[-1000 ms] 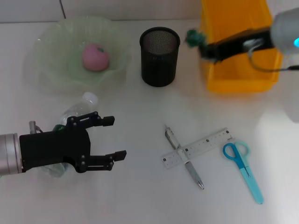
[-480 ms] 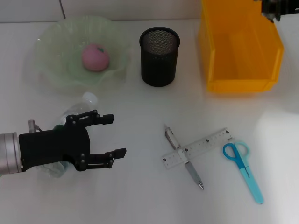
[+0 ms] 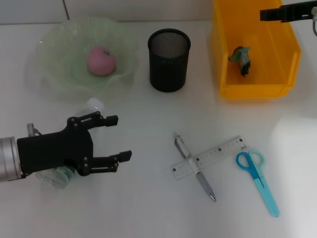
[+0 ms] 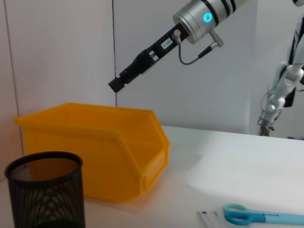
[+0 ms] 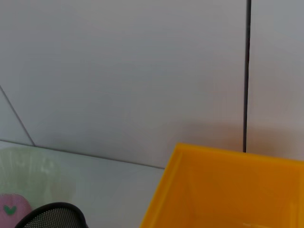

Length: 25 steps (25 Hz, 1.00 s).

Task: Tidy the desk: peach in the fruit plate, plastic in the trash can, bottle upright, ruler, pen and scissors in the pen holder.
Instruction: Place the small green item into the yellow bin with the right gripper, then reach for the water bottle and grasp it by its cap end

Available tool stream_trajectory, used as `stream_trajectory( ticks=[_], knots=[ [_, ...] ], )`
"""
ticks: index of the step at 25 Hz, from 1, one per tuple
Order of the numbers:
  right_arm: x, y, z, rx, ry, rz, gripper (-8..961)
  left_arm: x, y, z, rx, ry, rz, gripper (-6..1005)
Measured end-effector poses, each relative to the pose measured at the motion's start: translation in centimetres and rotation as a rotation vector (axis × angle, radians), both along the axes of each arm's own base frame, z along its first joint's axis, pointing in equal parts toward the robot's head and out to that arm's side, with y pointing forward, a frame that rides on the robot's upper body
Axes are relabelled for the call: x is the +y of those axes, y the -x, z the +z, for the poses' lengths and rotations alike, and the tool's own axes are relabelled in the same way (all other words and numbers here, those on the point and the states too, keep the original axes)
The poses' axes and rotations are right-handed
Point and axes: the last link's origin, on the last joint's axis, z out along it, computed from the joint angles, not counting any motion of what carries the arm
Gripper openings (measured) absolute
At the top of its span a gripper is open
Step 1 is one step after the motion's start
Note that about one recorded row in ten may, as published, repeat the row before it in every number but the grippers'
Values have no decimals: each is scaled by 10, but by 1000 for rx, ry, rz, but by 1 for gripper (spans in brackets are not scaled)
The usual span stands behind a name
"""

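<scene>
Plastic dropped, both our arms shifted

A second ago our right gripper held the crumpled plastic at the left edge of the yellow trash can; half a second ago it had swung away to the top right corner, with no plastic showing in the bin. Now the plastic lies inside the trash can, toward its left wall, and our right gripper reaches back in over the can's far right rim, holding nothing. Our left gripper, jaws spread as before, has edged slightly up and leftward over the lying bottle, hiding more of it.
</scene>
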Motion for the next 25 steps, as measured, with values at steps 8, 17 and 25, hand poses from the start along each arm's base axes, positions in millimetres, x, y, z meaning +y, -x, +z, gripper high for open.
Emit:
stream_trajectory(
  ticks=[8, 17, 25],
  knots=[
    [-31, 4, 10, 107, -18, 117, 668, 7, -3, 15, -122, -19, 122, 862],
    [-108, -22, -18, 359, 77, 586, 818, 13, -19, 38, -229, -18, 174, 863],
    [-166, -87, -71, 380, 190, 692, 818, 20, -51, 56, -291, -33, 66, 862]
  ],
)
